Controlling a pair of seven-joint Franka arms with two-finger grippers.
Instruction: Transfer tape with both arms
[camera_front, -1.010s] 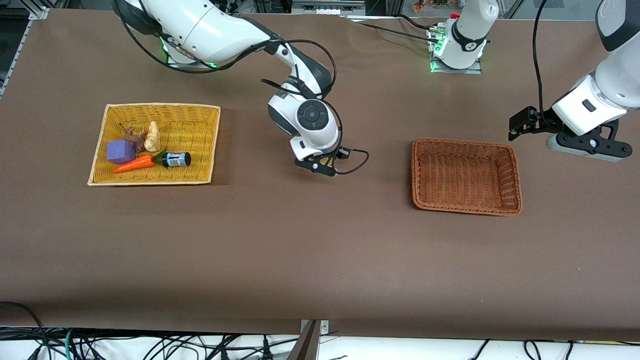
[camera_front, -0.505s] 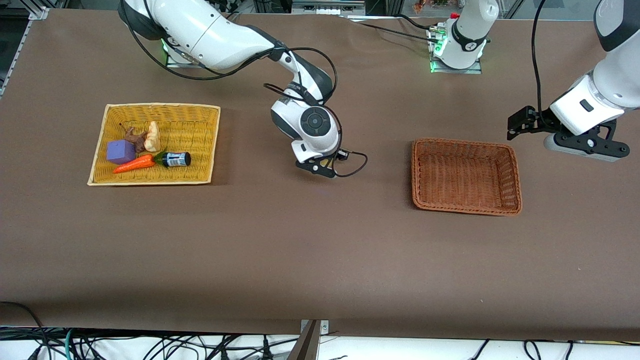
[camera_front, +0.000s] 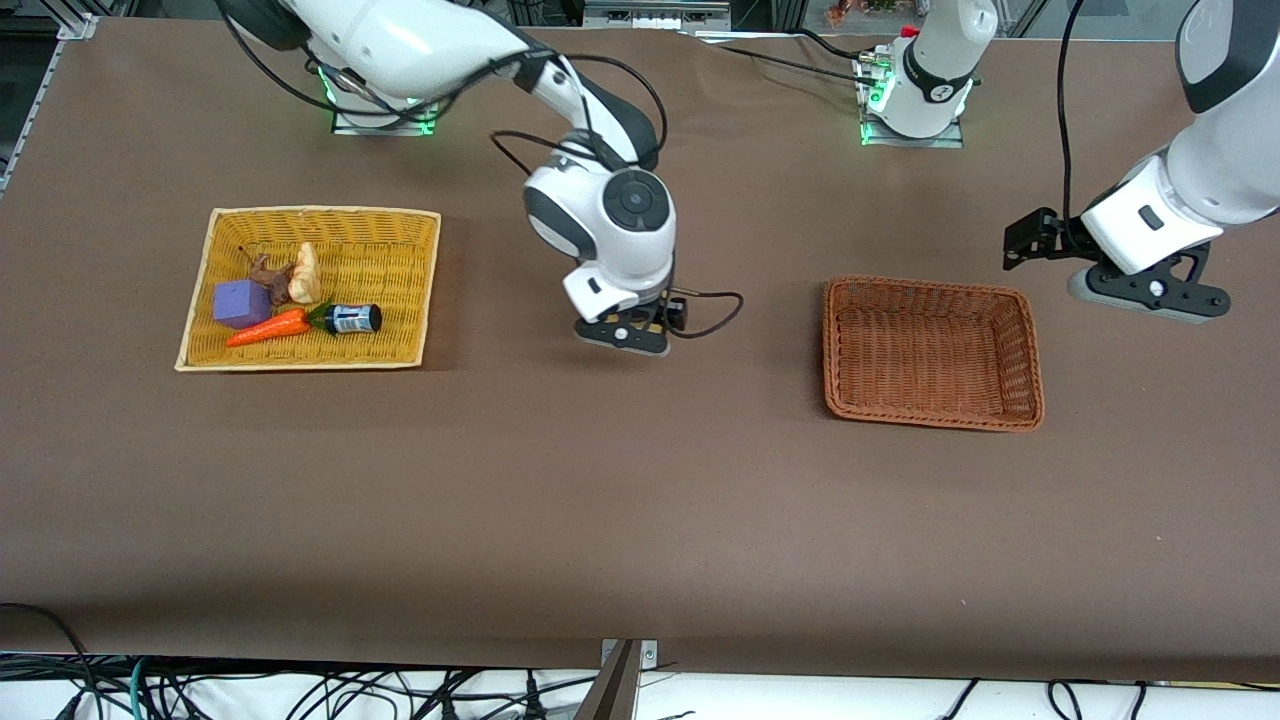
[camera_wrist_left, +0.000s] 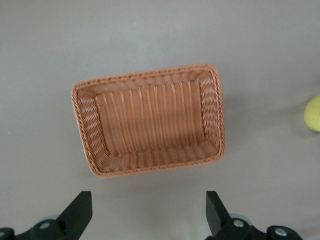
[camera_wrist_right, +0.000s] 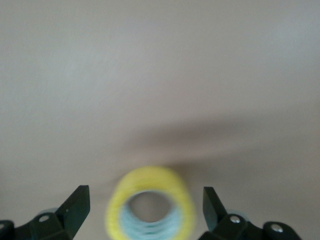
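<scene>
The tape (camera_wrist_right: 152, 205) is a yellow ring with a pale core. It lies flat on the brown table well below the open fingers of my right gripper (camera_wrist_right: 145, 200), which do not touch it. In the front view the right gripper (camera_front: 622, 337) hangs over the table's middle and hides the tape. My left gripper (camera_front: 1145, 292) is open and empty in the air, over the table beside the brown basket (camera_front: 1030, 350) toward the left arm's end. In the left wrist view the left gripper (camera_wrist_left: 147, 202) shows wide open, with the brown basket (camera_wrist_left: 82, 125) below. A yellow rounded edge (camera_wrist_left: 313, 114) shows at that view's border.
A yellow basket (camera_front: 410, 290) toward the right arm's end holds a purple block (camera_front: 240, 303), a carrot (camera_front: 268, 327), a small dark bottle (camera_front: 350, 318) and a pale piece (camera_front: 305, 273). The brown basket has nothing in it.
The right arm's wrist has turned and its gripper has shifted slightly toward the right arm's end of the table. The left gripper has drifted a little toward the brown basket.
</scene>
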